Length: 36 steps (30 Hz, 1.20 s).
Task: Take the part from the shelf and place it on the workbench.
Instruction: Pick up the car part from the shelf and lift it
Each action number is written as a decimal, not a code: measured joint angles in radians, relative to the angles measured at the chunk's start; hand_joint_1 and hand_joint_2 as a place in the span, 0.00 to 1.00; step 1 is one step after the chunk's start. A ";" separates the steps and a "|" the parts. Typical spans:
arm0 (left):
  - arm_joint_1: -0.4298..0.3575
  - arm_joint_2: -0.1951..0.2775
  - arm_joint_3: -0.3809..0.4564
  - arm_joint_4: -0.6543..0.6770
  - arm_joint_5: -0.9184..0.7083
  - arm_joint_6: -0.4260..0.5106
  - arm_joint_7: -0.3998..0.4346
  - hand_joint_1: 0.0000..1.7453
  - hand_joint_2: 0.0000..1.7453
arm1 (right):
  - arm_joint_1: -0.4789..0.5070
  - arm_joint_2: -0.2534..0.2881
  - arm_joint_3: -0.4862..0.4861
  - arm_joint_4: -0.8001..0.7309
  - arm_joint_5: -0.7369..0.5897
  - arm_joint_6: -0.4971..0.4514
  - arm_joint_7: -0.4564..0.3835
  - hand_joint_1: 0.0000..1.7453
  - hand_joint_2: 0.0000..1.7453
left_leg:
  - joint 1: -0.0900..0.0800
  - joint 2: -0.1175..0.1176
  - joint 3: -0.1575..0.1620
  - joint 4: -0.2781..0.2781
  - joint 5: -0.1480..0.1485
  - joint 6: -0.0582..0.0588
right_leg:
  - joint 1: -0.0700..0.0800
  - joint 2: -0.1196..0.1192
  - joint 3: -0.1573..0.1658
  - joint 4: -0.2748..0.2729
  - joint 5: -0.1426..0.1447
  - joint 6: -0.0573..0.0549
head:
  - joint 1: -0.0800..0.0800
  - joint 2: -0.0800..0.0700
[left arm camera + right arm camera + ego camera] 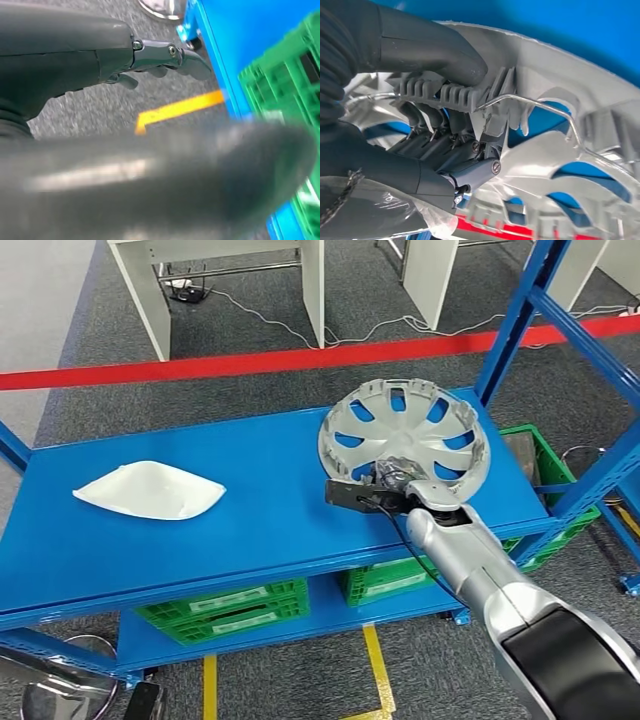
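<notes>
A silver wheel cover (407,430) lies hollow side up on the right end of the blue shelf (264,520). My right hand (392,478) grips its near rim. In the right wrist view the thumb (433,47) presses on the ribbed rim of the wheel cover (554,110) while the dark fingers (433,142) curl in under the rim from the other side. My left hand (113,60) hangs low beside the shelf, fingers straight, holding nothing.
A flat white part (151,490) lies on the shelf's left half. Green crates (226,610) stand on the lower shelf, and another crate (558,470) behind the right end. Blue uprights (521,310) rise at the right. Red tape (226,365) and white table legs (151,300) lie beyond.
</notes>
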 joint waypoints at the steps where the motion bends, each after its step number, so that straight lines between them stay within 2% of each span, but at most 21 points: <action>1: 0.000 0.001 0.000 0.000 0.001 -0.013 -0.006 0.00 1.00 | -0.002 0.000 0.001 -0.002 -0.002 -0.001 0.000 1.00 1.00 | 0.001 0.000 -0.011 0.029 -0.019 -0.005 | -0.003 -0.002 0.003 -0.002 0.000 -0.005 | -0.002 0.000; 4: 0.003 0.003 0.001 0.000 0.002 -0.034 -0.015 0.00 1.00 | 0.001 -0.001 0.002 -0.004 -0.006 -0.006 0.000 1.00 1.00 | 0.006 0.001 -0.094 0.210 -0.102 -0.018 | -0.004 -0.005 0.007 -0.004 -0.003 -0.013 | -0.006 0.000; 5: 0.005 0.004 0.001 0.000 0.002 -0.039 -0.016 0.00 1.00 | 0.003 -0.002 0.003 -0.005 -0.007 -0.010 0.000 1.00 1.00 | 0.007 0.001 -0.116 0.255 -0.112 -0.020 | -0.004 -0.005 0.007 -0.003 -0.004 -0.014 | -0.006 0.000; 6: 0.007 0.006 0.002 0.000 0.002 -0.044 -0.019 0.00 1.00 | 0.005 -0.002 0.003 -0.005 -0.009 -0.014 -0.001 1.00 1.00 | 0.008 0.001 -0.121 0.263 -0.103 -0.021 | -0.004 -0.004 0.008 -0.003 -0.004 -0.014 | -0.006 0.000; 7: 0.007 0.008 0.002 0.000 0.003 -0.048 -0.023 0.00 1.00 | 0.007 -0.002 0.003 -0.007 -0.012 -0.019 -0.001 1.00 1.00 | 0.009 0.001 -0.108 0.232 -0.074 -0.020 | -0.004 -0.002 0.009 -0.003 -0.004 -0.013 | -0.006 0.000; 9: 0.006 0.010 0.002 0.000 0.004 -0.057 -0.029 0.00 1.00 | 0.010 -0.002 0.002 -0.017 -0.017 -0.030 -0.001 1.00 1.00 | 0.010 0.002 -0.051 0.104 -0.004 -0.016 | -0.004 0.000 0.011 -0.002 -0.006 -0.009 | -0.006 0.000; 10: 0.005 0.011 0.002 0.000 0.004 -0.064 -0.032 0.00 1.00 | 0.011 -0.002 0.001 -0.024 -0.020 -0.037 -0.002 1.00 1.00 | 0.008 0.001 -0.026 0.046 0.015 -0.013 | -0.002 0.002 0.010 0.000 -0.007 -0.005 | -0.006 0.000; 12: 0.005 0.011 0.005 0.000 0.005 -0.077 -0.036 0.00 1.00 | 0.016 -0.004 -0.001 -0.041 -0.026 -0.051 -0.004 1.00 1.00 | 0.005 0.001 -0.009 -0.001 0.017 -0.005 | 0.001 0.005 0.003 0.001 -0.004 0.005 | -0.005 0.000; 15: 0.005 0.009 0.010 0.000 0.007 -0.054 -0.038 0.00 1.00 | 0.035 -0.009 -0.010 -0.080 -0.033 -0.084 -0.008 1.00 1.00 | 0.006 0.002 -0.009 -0.011 0.020 0.012 | -0.001 0.005 -0.008 0.007 -0.010 0.021 | -0.003 0.000; 17: 0.002 0.008 0.014 0.000 0.009 -0.025 -0.031 0.00 1.00 | 0.047 -0.015 -0.018 -0.110 -0.037 -0.118 -0.011 1.00 1.00 | 0.009 0.003 -0.006 -0.017 0.024 0.025 | -0.003 0.004 -0.043 0.077 -0.052 0.029 | 0.001 0.000; 19: -0.001 0.008 0.020 0.000 0.009 -0.005 -0.023 0.00 1.00 | 0.064 -0.020 -0.024 -0.139 -0.036 -0.147 -0.014 1.00 1.00 | 0.008 0.003 -0.006 -0.017 0.022 0.032 | -0.003 0.004 -0.106 0.210 -0.111 0.033 | 0.003 0.000; 20: -0.001 0.008 0.022 0.000 0.008 0.003 -0.019 0.00 1.00 | 0.076 -0.022 -0.027 -0.155 -0.034 -0.158 -0.016 1.00 1.00 | 0.008 0.003 -0.006 -0.016 0.022 0.033 | -0.003 0.004 -0.132 0.261 -0.125 0.035 | 0.003 0.000; 21: -0.001 0.007 0.024 0.000 0.008 0.009 -0.016 0.00 1.00 | 0.089 -0.026 -0.031 -0.172 -0.031 -0.167 -0.017 1.00 1.00 | 0.008 0.002 -0.006 -0.016 0.021 0.033 | -0.003 0.004 -0.142 0.280 -0.122 0.035 | 0.004 0.000; 22: 0.000 0.006 0.026 0.000 0.008 0.014 -0.013 0.00 1.00 | 0.099 -0.028 -0.034 -0.190 -0.027 -0.175 -0.017 1.00 1.00 | 0.008 0.000 -0.005 -0.015 0.020 0.033 | -0.003 0.003 -0.134 0.259 -0.101 0.035 | 0.004 0.000; 24: 0.000 0.003 0.027 0.000 0.007 0.022 -0.008 0.00 1.00 | 0.111 -0.033 -0.041 -0.226 -0.020 -0.190 -0.018 1.00 1.00 | 0.007 -0.002 -0.003 -0.012 0.015 0.028 | -0.003 0.001 -0.075 0.135 -0.036 0.032 | 0.004 0.000; 26: -0.001 0.002 0.028 0.000 0.006 0.029 -0.006 0.00 1.00 | 0.116 -0.035 -0.046 -0.257 -0.014 -0.203 -0.018 1.00 1.00 | 0.003 -0.002 -0.006 -0.007 0.011 0.019 | -0.002 0.001 -0.021 0.031 -0.006 0.025 | 0.003 0.000; 29: -0.002 0.002 0.033 0.000 0.004 0.039 -0.002 0.00 1.00 | 0.133 -0.037 -0.053 -0.299 -0.002 -0.224 -0.022 1.00 1.00 | 0.000 -0.002 -0.010 -0.004 0.009 0.007 | 0.000 0.003 -0.008 0.012 -0.011 0.009 | 0.003 0.000; 31: -0.002 0.001 0.034 0.000 0.004 0.044 -0.001 0.00 1.00 | 0.144 -0.039 -0.062 -0.326 0.004 -0.248 -0.025 1.00 1.00 | 0.002 -0.001 -0.019 0.020 -0.011 -0.003 | -0.004 0.003 -0.006 0.010 -0.012 -0.003 | 0.002 0.000; 32: -0.002 0.001 0.035 0.000 0.003 0.046 0.000 0.00 1.00 | 0.148 -0.039 -0.065 -0.339 0.006 -0.260 -0.026 1.00 1.00 | 0.003 -0.001 -0.035 0.058 -0.034 -0.008 | -0.005 0.002 -0.003 0.008 -0.012 -0.008 | 0.001 0.000; 34: -0.003 -0.001 0.036 0.000 0.001 0.049 0.001 0.00 1.00 | 0.160 -0.039 -0.072 -0.366 0.011 -0.286 -0.030 1.00 1.00 | 0.005 0.001 -0.092 0.185 -0.092 -0.015 | -0.005 0.003 -0.001 0.008 -0.015 -0.014 | 0.001 0.000; 36: -0.003 -0.003 0.038 0.000 -0.002 0.053 0.004 0.00 1.00 | 0.179 -0.039 -0.080 -0.394 0.021 -0.314 -0.038 1.00 1.00 | 0.006 0.001 -0.137 0.274 -0.112 -0.016 | -0.003 0.003 0.004 0.008 -0.018 -0.017 | 0.001 0.000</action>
